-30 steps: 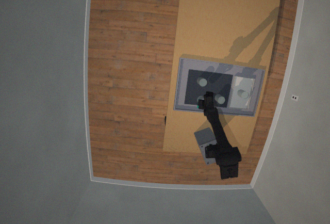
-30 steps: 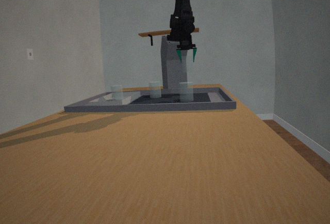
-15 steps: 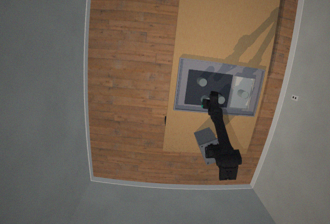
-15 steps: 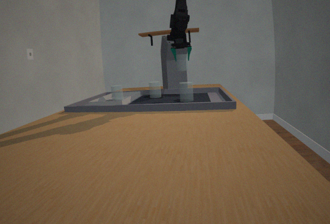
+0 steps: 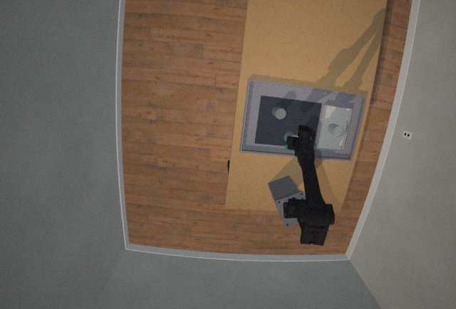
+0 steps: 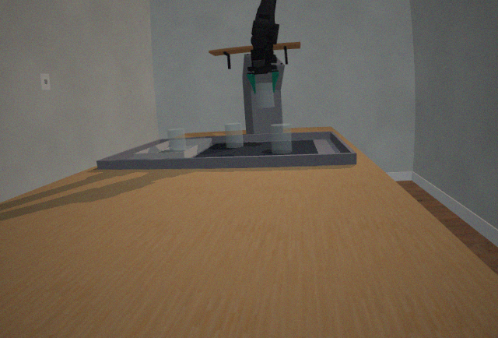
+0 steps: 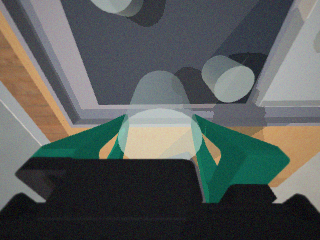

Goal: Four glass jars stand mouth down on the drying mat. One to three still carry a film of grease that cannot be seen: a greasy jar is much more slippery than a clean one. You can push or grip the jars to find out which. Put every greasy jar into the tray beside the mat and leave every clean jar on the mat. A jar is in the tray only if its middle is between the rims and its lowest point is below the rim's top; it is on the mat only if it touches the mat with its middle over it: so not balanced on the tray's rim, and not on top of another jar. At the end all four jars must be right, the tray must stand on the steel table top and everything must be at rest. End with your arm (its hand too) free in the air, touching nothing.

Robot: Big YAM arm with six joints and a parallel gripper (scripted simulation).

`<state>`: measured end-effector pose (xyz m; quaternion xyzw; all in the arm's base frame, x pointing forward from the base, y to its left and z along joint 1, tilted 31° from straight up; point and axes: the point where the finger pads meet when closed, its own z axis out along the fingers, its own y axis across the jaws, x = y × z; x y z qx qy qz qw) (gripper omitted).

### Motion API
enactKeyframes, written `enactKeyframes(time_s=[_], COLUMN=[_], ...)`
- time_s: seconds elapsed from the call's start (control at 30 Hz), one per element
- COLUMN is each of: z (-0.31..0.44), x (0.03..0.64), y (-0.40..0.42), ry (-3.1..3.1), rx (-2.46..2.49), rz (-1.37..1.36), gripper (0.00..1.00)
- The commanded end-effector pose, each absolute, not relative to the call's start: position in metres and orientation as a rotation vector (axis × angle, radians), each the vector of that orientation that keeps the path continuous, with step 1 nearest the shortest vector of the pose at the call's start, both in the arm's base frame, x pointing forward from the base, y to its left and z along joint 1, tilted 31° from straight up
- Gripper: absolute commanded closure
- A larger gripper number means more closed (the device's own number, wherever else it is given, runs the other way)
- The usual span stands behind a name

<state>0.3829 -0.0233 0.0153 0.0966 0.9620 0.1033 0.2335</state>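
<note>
Jar held aloft, two on the mat, one in the tray

In the top view, left to right: one glass jar [image 5: 280, 113] [image 6: 280, 139] [image 7: 117, 4] stands on the drying mat [image 5: 268, 129] [image 6: 302, 147] [image 7: 165, 47] toward 11 o'clock. At 6 o'clock, the gripper [image 5: 289, 141] [image 6: 264, 91] [image 7: 160, 119] clasps a raised jar [image 5: 288, 136] [image 6: 264, 99] [image 7: 160, 135]. A third jar [image 6: 233, 135] [image 7: 227, 79], mostly under the arm, stands at 4. At 3, the tray [image 5: 341, 140] [image 6: 192, 151] [image 7: 297, 80] contains the fourth [image 5: 337, 129] [image 6: 176, 139].

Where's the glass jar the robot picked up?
In the exterior view, the held jar hangs between the green fingers, up in the air, above and behind the two jars on the mat.
</note>
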Motion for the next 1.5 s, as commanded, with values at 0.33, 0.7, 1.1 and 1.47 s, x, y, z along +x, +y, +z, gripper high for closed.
enactKeyframes(time_s=[0.33,0.7,1.1,1.47], z=[0.024,0.023,0.021,0.020], x=[0.405,0.412,0.419,0.425], y=[-0.069,-0.105,-0.137,-0.167], ry=[2.620,2.620,2.620,2.620], rx=[0.243,0.243,0.243,0.243], rz=[0.264,0.264,0.264,0.264], gripper=[1.00,1.00,1.00,1.00])
